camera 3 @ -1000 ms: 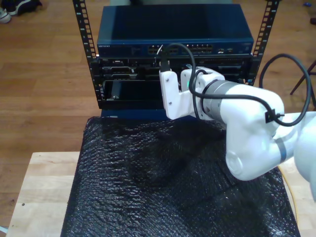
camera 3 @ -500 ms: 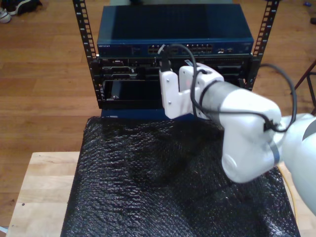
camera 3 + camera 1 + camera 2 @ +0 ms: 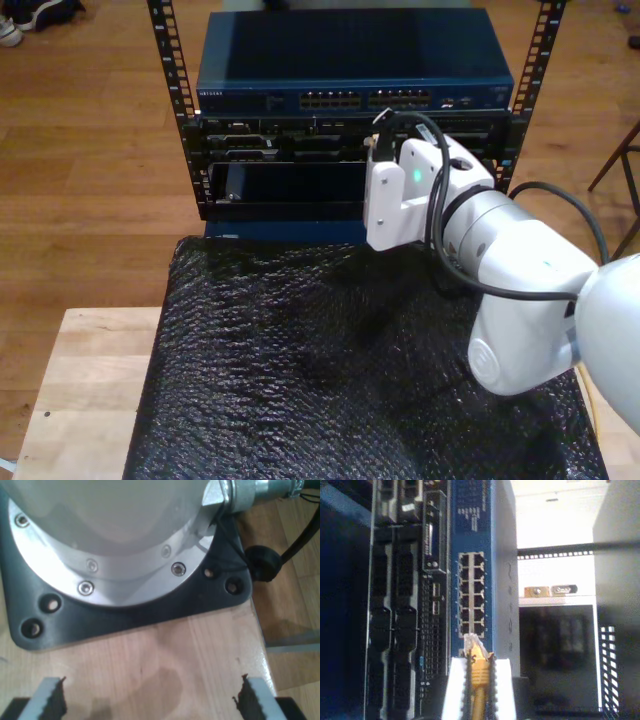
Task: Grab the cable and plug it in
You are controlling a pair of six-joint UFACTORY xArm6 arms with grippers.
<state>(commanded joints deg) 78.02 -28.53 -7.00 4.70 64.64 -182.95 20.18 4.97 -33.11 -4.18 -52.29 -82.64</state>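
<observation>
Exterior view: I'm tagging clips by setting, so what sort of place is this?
Likely a lab test bench: a blue network switch in an open rack on wood flooring, with my second gripper holding the cable.

a light wooden table point(image 3: 80, 400) carries a black bubble-wrap sheet point(image 3: 330, 370).

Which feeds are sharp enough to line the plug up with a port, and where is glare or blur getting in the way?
Second wrist view: port block and plug readable though soft; bright background washed out, rack dark on the other side. First wrist view: arm base blurred with glare. Exterior view: evenly lit, but ports tiny and my second tool hides the plug.
</observation>
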